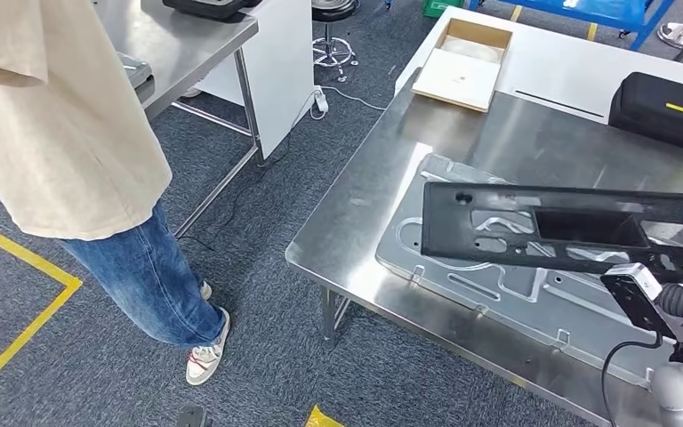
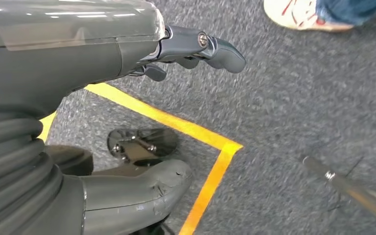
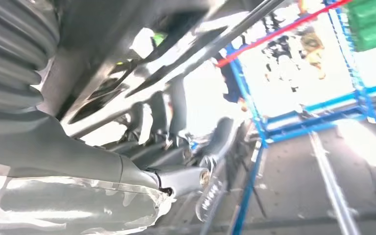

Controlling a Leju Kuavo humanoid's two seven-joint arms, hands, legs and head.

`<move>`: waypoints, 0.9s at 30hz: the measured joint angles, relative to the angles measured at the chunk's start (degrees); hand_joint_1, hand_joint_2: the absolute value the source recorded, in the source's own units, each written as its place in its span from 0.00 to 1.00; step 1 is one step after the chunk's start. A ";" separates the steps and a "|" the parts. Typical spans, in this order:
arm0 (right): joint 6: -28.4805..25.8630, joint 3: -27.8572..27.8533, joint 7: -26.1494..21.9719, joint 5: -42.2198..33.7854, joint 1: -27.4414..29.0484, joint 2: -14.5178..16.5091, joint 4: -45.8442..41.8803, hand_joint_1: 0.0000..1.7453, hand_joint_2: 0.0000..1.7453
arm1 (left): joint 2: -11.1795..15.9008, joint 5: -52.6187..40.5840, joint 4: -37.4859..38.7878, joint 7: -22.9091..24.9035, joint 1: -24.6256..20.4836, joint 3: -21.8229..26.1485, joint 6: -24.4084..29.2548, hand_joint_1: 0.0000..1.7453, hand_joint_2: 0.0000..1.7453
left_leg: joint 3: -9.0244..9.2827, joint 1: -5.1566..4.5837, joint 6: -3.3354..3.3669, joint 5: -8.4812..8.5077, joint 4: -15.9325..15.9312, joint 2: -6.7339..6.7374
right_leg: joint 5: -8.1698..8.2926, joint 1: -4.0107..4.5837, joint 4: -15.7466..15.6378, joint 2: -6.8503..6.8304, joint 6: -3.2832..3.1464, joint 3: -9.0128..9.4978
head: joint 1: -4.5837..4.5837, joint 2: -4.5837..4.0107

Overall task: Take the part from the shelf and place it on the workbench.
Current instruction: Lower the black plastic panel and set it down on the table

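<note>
1. Head view: a long black part [image 1: 569, 227] with cut-out openings hangs lengthwise above the steel surface [image 1: 356, 213], over a flat silver sheet-metal panel [image 1: 498, 285] that lies on that surface.
2. The right hand [image 3: 176, 161] comes in at the lower right edge of the head view, at the part's near right end; in the right wrist view its dark fingers [image 3: 171, 122] wrap around the part's black frame, so this hand holds the part.
3. The left hand [image 2: 142, 112] hangs above grey carpet with a yellow tape corner [image 2: 220, 152]; its fingers [image 2: 210, 49] are spread away from the thick thumb and hold nothing.
4. Farther back on the surface lie an open cardboard box [image 1: 462, 62] and a black case [image 1: 667, 111] with a yellow mark, well apart from each other.
5. A person [image 1: 80, 169] in a beige top, blue jeans and pale sneakers stands on the carpet to the left, between the surface and a second steel table [image 1: 187, 44].
6. Yellow floor tape [image 1: 18, 302] runs beside the person's feet.
</note>
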 joint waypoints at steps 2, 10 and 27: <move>-0.02 -0.08 0.00 0.03 -0.46 -0.02 0.43 0.00 0.00 | 0.01 0.39 0.00 -0.27 -0.06 -0.20 -0.79 0.00 0.25 | -0.15 -0.18 -0.55 -0.32 0.51 0.12 | 2.24 0.16 -6.82 -0.31 -0.33 3.61 | -0.01 0.00; -0.04 -0.18 -0.07 0.37 -1.00 0.02 1.27 0.00 0.00 | 0.04 1.84 0.00 -0.73 -0.18 -0.23 -1.81 0.00 0.00 | -4.41 -0.11 -2.61 -6.12 10.09 -0.16 | 2.89 0.35 -8.76 -0.13 -3.22 3.89 | -0.04 0.00; -0.09 -0.29 -0.13 0.39 -0.76 0.32 1.72 0.00 0.00 | 0.26 1.92 0.00 -1.03 -0.20 -0.19 -0.65 0.00 0.00 | 0.08 -0.14 0.46 0.81 -1.05 0.06 | -3.99 0.64 4.12 0.21 -0.96 -2.06 | 0.04 0.00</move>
